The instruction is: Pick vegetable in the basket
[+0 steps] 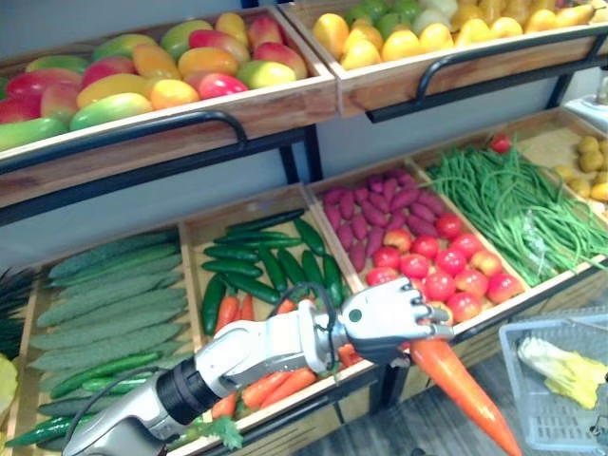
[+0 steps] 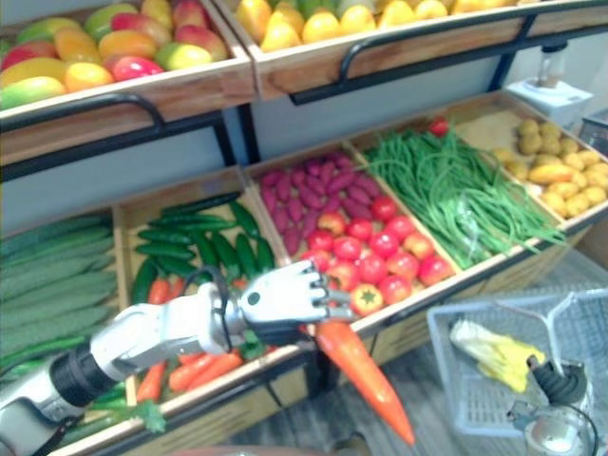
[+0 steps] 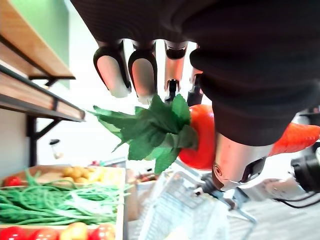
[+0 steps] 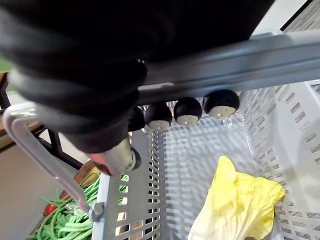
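Status: pick made, deposit outstanding.

My left hand (image 1: pixel 389 318) has its fingers curled round the leafy top end of a carrot (image 1: pixel 465 389). The left wrist view confirms this, with green leaves and orange flesh showing between fingers and thumb. The carrot hangs clear of the shelf (image 1: pixel 313 399), in front of its edge, with the tip slanting down towards the basket (image 1: pixel 532 418). It is near the basket's closest wall but not over the opening.

My right hand (image 4: pixel 187 111) has its fingers wrapped round the basket's handle (image 4: pixel 225 60) and carries the basket low on my right side.

One item lies inside the basket, a pale yellow-green leaf vegetable (image 1: pixel 570 370).

I judge the task a little past halfway. What is left is to bring the carrot across above the opening, lower it and let it go. The carrot is long and held by one end, so it may catch the rim.
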Robot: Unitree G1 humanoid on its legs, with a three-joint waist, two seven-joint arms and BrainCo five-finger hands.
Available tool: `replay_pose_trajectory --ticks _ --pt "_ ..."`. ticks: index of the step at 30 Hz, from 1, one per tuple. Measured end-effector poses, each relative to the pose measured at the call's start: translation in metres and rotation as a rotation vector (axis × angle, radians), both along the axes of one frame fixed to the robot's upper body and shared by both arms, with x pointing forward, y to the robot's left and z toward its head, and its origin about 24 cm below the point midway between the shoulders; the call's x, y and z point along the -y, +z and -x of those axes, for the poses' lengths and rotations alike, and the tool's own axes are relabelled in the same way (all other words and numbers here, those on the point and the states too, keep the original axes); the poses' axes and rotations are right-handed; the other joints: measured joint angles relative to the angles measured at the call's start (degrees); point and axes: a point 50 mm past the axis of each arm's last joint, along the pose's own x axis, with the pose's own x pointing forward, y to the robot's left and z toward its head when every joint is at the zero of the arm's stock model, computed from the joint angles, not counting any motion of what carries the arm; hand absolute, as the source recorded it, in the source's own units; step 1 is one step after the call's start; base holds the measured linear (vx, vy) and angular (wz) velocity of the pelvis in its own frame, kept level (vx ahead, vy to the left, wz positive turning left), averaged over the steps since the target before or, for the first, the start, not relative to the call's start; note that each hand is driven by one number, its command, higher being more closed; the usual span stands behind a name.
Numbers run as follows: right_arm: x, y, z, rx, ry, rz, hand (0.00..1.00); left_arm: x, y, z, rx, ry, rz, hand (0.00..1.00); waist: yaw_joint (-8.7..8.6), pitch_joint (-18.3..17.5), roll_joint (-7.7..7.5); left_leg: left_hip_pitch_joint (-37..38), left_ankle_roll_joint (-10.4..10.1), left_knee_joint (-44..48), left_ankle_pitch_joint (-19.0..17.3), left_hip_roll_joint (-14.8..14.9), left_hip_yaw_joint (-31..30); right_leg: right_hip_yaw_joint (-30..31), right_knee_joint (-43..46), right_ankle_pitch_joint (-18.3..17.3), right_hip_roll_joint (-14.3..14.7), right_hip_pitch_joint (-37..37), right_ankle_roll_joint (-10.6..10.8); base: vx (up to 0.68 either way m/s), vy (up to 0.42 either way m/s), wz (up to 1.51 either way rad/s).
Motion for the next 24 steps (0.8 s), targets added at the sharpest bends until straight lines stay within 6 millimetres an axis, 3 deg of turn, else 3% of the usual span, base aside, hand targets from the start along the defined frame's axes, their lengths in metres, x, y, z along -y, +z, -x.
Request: replay_pose_trajectory --ticks 5,15,24 --pt "-0.008 -0.001 -0.006 -0.008 0.113 -0.078 1.00 0.018 0.002 0.002 -0.054 -0.087 -0.016 1.00 -1.36 -0.1 0.13 0.6 0.0 0.3 0.0 0.1 1.3 1.2 0.6 0.3 0.5 -0.5 0.0 0.03 -0.002 -0.14" --pt "-0.013 -0.005 -0.006 -0.093 0.307 -0.217 1.00 0.046 -0.018 0.009 -0.161 -0.167 -0.109 1.00 -3.07 0.0 0.02 0.7 -0.7 0.0 -0.9 0.0 1.5 1.6 0.5 -0.1 0.0 -0.8 0.5 -0.01 -0.005 -0.03" --pt "-0.007 0.008 -0.015 -0.132 0.434 -0.243 1.00 0.049 -0.030 0.004 -0.192 -0.155 -0.197 1.00 -4.75 -0.1 -0.67 0.5 -0.3 0.0 -0.6 -1.1 -0.4 1.0 0.2 -0.1 -1.1 -0.7 0.5 0.00 -0.003 0.04"
